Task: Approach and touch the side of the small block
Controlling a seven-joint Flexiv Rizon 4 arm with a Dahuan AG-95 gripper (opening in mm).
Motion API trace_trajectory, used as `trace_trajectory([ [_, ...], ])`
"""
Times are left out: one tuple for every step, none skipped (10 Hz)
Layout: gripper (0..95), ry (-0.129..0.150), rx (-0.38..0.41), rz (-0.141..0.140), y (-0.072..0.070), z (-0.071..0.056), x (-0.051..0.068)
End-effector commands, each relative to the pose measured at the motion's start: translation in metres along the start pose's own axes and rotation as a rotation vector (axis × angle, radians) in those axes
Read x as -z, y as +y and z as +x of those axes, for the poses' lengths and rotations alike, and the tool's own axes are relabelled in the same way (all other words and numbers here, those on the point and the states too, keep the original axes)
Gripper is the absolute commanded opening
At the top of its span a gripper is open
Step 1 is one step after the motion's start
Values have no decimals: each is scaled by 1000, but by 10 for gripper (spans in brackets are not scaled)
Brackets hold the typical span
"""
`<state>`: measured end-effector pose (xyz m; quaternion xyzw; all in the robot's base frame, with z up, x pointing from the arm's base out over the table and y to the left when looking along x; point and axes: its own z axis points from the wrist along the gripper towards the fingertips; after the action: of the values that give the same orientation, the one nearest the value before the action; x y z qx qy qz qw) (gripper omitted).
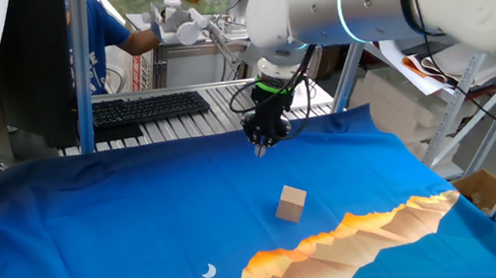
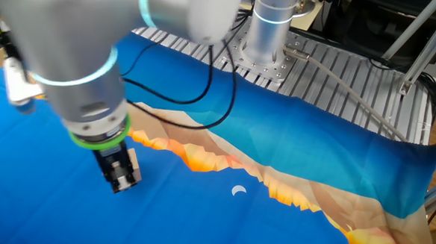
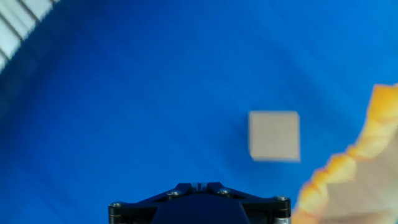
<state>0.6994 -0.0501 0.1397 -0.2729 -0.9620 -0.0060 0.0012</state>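
Nothing readable is showing anywhere: the blue cloth point(image 1: 140, 216) is carrying only a printed orange ridge pattern and a small white crescent point(image 1: 209, 272), no words or numbers, and the keyboard point(image 1: 148, 107) behind it is sitting too far off for its keys to be read

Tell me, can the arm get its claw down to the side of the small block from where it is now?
Probably yes. The claw hangs above the blue cloth, apart from the small block, which sits alone on the cloth with nothing around it. The hand view shows the block's sides unobstructed.
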Motion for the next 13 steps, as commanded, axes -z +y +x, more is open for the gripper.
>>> trace_trajectory([
  [0,2,10,-13,-9,0,-8],
  [0,-2,18,-16,-12,1,-16],
  [0,-9,24,-19,-14,2,-21],
  [0,-11,27,-19,-15,4,-24],
  [0,-10,30,-18,-16,6,-25],
  [0,-6,30,-15,-18,8,-27],
  [0,-5,32,-14,-20,9,-30],
  [0,-6,38,-13,-22,9,-33],
  [0,-8,48,-11,-25,9,-37],
  [0,-9,55,-11,-27,8,-39],
  [0,-7,65,-13,-33,9,-44],
  [0,-5,68,-11,-37,11,-48],
  [0,-7,70,-13,-41,12,-52],
])
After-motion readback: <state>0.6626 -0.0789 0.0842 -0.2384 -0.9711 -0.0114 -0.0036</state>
